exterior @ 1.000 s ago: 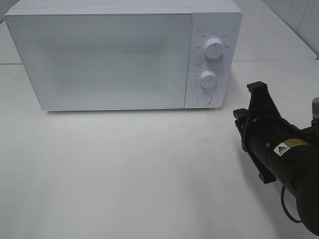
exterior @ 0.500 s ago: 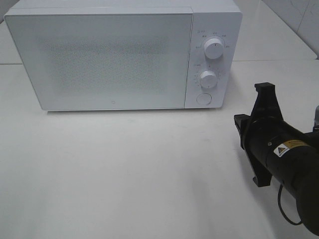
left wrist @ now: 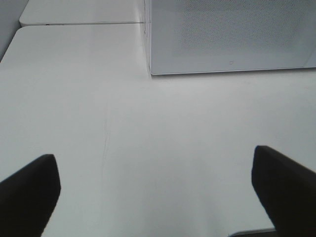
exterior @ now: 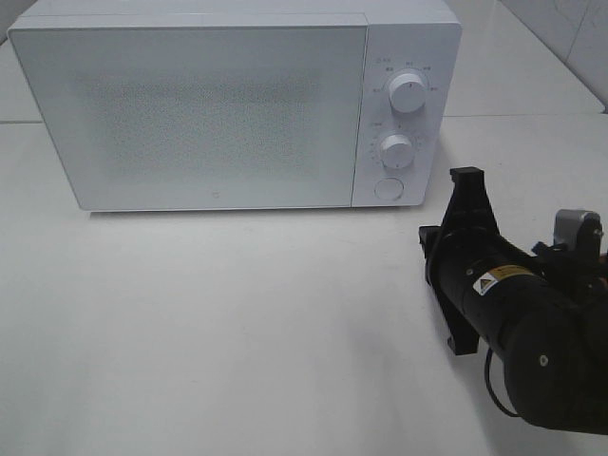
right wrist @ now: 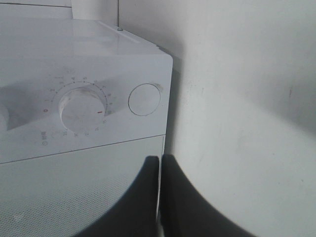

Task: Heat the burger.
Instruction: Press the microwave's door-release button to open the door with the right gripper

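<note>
The burger is out of view in every frame. A white microwave (exterior: 209, 104) stands at the back of the table with its door closed. My right gripper (exterior: 465, 177) is shut and empty, its fingers pressed together, a short way in front of the microwave's lower right corner. In the right wrist view my right gripper (right wrist: 159, 161) points toward the control panel, near the round button (right wrist: 144, 99) and the lower knob (right wrist: 81, 107). My left gripper (left wrist: 154, 154) is open and empty over bare table, facing the microwave's left front corner (left wrist: 149, 73); it does not show in the exterior view.
The microwave panel carries an upper knob (exterior: 408, 92), a lower knob (exterior: 397, 150) and a round button (exterior: 387, 189). The white table (exterior: 237, 323) stretches in front of the microwave. A tiled wall (exterior: 570, 28) is at the back right.
My right arm has shifted left, bringing its shut gripper nearer the microwave's button corner. The microwave door stays closed.
</note>
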### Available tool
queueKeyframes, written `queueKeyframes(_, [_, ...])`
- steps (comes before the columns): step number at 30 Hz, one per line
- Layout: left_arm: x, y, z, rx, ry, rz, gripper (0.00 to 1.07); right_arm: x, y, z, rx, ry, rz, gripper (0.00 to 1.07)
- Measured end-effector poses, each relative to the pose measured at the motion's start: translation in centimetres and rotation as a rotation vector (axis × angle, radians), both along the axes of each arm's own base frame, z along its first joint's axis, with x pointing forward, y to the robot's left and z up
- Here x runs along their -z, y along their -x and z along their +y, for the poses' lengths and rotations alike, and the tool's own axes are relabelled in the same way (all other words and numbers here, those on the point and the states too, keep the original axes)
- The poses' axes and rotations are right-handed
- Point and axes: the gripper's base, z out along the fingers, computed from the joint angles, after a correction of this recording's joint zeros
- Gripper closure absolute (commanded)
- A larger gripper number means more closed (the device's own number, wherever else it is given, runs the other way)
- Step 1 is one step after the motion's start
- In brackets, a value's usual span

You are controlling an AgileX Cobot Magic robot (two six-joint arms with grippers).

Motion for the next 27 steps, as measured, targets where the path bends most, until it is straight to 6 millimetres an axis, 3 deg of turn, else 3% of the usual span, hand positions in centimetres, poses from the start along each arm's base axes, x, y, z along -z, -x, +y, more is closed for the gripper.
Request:
queueKeyframes(8, [0.0, 0.0, 0.0, 0.0, 0.0, 0.0, 0.09, 0.8, -2.8, 1.3, -0.02, -0.007, -0.022, 1.07])
queueKeyframes(16, [0.0, 0.0, 0.0, 0.0, 0.0, 0.0, 0.09, 0.9, -5.7, 1.3, -0.015, -0.019, -0.027, 1.07])
queueKeyframes(27, [0.0, 0.0, 0.0, 0.0, 0.0, 0.0, 0.09, 2.2, -8.0, 1.0, -0.003, -0.029, 0.005, 1.07])
